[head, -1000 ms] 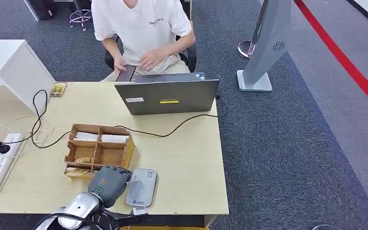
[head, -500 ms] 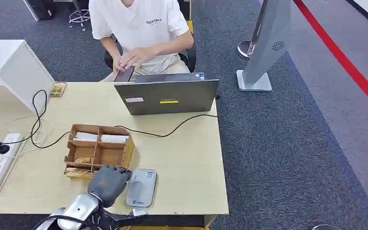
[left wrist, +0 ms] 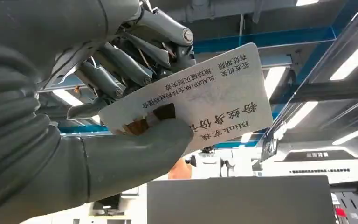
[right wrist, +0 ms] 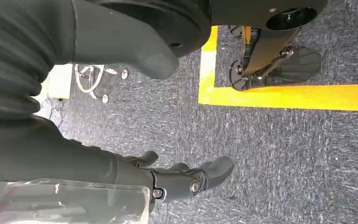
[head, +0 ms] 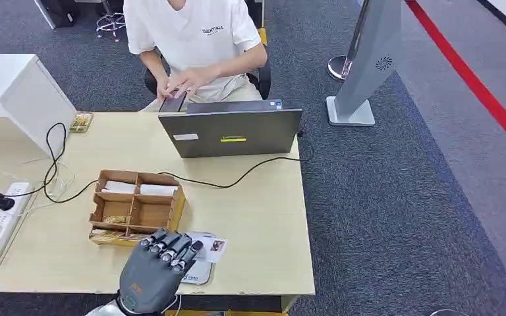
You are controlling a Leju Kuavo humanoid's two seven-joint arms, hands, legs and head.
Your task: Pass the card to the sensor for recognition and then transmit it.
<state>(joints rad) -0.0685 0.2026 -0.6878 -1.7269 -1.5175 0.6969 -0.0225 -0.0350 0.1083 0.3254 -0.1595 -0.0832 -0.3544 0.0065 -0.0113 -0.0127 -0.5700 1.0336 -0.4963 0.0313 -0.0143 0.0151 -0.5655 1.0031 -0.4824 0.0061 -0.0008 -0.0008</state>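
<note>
Now the left hand [head: 153, 273] pinches the card [head: 212, 248] between thumb and fingers, just above the sensor [head: 197, 271] beneath it. Scanning looks done; next, carry it toward the person [head: 194, 39] ahead.

The card [head: 213, 247] is white, with a small photo on one face and, in the left wrist view, printed Chinese text and the word BLACKPINK on the other [left wrist: 205, 100]. It is raised off the desk, pinched between the thumb and fingers of the left hand [head: 155, 273], with its free end projecting beyond the fingertips. The sensor [head: 197, 268] is a flat grey pad lying on the desk near the front edge, directly under the card and partly hidden by the hand.
</note>
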